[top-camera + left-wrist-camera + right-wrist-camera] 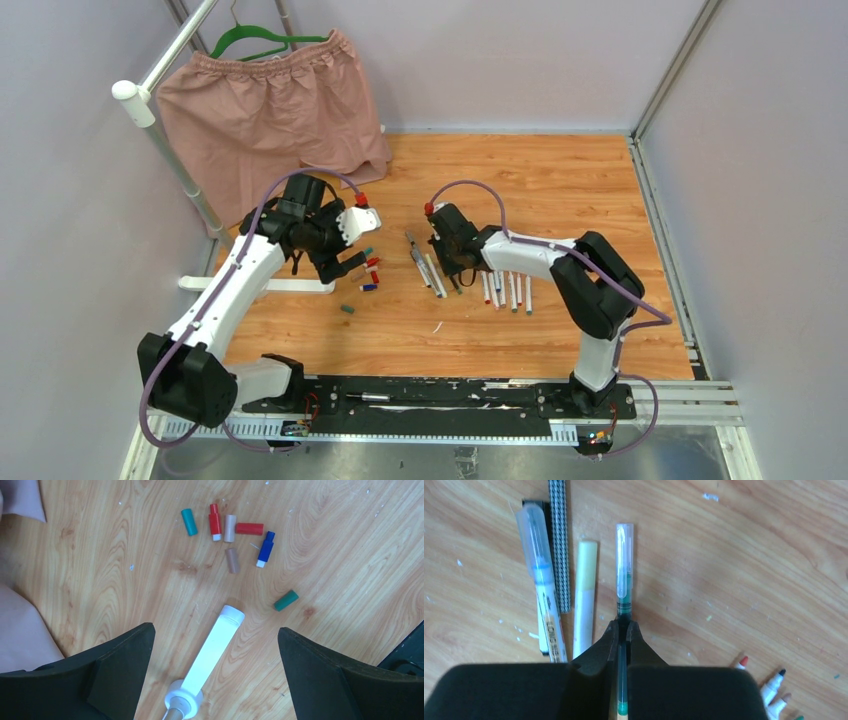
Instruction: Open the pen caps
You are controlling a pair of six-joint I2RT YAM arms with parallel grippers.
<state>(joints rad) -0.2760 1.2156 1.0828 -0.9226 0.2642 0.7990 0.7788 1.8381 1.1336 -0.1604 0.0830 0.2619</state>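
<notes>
Presently the right end effector (624,630) is seen clenched on the barrel of a green pen (625,607), whose clear cap (624,545) is seated on it and points away from the wrist; whether the pen is lifted off the worktop (560,190) or lies on it cannot be told. The left end effector (215,630) is spread wide and grasps nothing; it is held above a white bar (212,650), near a scatter of loose caps (229,528) in red, blue, teal, green and cream. Three other pens (585,595) lie just beside the held one; a row of uncapped pens (507,290) lies to its right.

Several failures may be expected from here. The barrel is pinched only at the very fingertips, so it could be dragged through the pads when the cap is pulled; a tight cap would cause that. The clear cap is slim and smooth, so a poor hold on it could be lost; the neighbouring pens could be knocked or rolled, since they lie so close.

Small print is carried on the barrel of the blue-inked pen (541,580), but it is too fine to be read; no brand can be made out.
</notes>
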